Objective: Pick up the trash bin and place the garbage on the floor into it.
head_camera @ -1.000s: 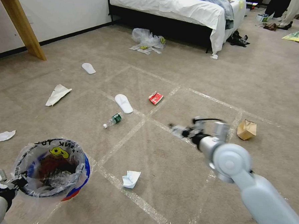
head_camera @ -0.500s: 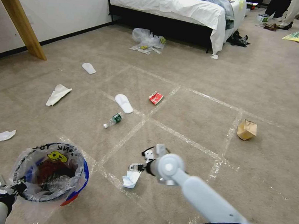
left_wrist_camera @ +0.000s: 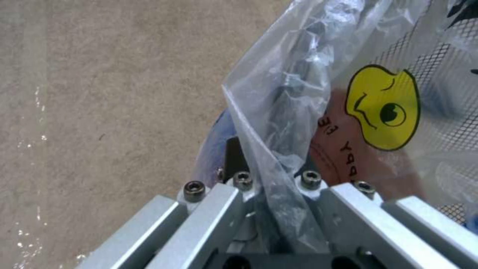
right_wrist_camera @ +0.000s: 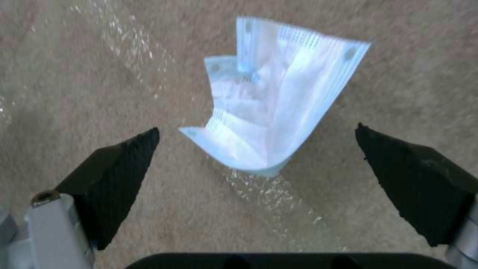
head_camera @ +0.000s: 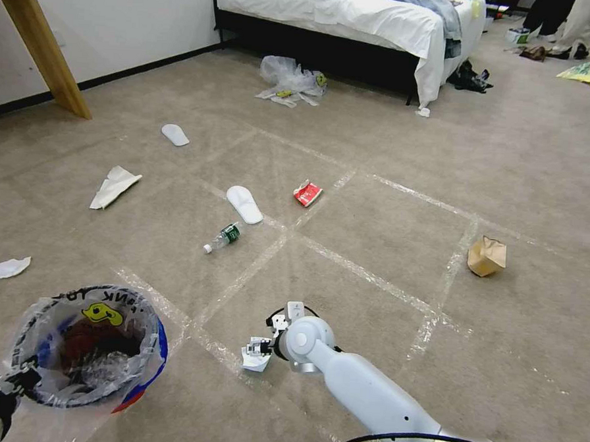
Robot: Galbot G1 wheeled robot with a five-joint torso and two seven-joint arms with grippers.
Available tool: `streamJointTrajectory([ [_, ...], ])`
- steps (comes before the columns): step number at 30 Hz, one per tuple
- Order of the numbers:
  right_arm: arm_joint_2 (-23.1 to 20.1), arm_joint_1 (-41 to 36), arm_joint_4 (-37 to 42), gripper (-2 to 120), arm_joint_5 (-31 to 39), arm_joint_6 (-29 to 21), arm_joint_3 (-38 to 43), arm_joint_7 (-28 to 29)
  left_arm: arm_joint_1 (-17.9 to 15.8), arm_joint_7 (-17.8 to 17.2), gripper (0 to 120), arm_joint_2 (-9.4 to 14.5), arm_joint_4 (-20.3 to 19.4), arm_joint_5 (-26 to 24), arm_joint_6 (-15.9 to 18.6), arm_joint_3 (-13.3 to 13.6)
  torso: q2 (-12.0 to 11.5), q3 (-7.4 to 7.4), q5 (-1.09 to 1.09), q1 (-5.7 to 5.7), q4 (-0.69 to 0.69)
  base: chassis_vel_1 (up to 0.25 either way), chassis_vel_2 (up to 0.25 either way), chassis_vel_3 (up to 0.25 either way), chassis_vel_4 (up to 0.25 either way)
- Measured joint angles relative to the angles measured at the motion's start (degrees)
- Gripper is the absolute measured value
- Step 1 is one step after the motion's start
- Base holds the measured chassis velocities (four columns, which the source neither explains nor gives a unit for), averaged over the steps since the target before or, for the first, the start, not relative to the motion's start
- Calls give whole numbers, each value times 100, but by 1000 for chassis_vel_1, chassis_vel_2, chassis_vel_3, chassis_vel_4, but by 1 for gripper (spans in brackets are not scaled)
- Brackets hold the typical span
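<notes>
The trash bin, red and blue with a clear printed liner, hangs low at the near left. My left gripper is shut on its rim and liner. My right gripper is down at the floor, open, with its fingers on either side of a crumpled pale-blue-and-white piece of garbage lying on a tape line. Farther off lie a small bottle, a white slipper, a red wrapper, a brown paper bag and white paper.
A second slipper, a paper scrap and clear plastic bags lie farther out. A bed stands at the back, and a wooden table leg at the far left by the wall.
My right arm has swung from mid-right down to the left and lowered its gripper over the crumpled piece. The bin has dropped slightly lower and to the left.
</notes>
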Motion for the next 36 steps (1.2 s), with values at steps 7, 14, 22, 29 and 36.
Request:
streamJointTrajectory([
  [7, 80, -31, -192, 100, -54, 10, -61, -62, 90, 7, 1, -22, -134, 38, -3, 6, 0, 0, 1, 0, 0, 0, 0, 0, 0],
  [14, 178, -49, -417, 100, -175, 13, -34, -207, 145, 47, 1, -85, -168, 114, -32, 34, 0, 0, 0, 0, 0, 0, 0, 0, 0],
  [22, 296, -84, -705, 100, -481, 17, -10, -465, 203, 65, 1, -118, -196, 126, -60, 30, 0, 0, 0, 0, 0, 0, 0, 0, 0],
  [29, 411, -67, -936, 100, -666, 34, 36, -634, 248, 88, 1, -135, -218, 136, -82, 30, 0, 0, 1, 0, 0, 0, 0, 0, 0],
  [36, 461, -67, -1050, 100, -834, 178, 112, -707, 242, 95, 1, -135, -204, 142, -96, 57, 0, 0, 0, 0, 0, 0, 0, 0, 0],
])
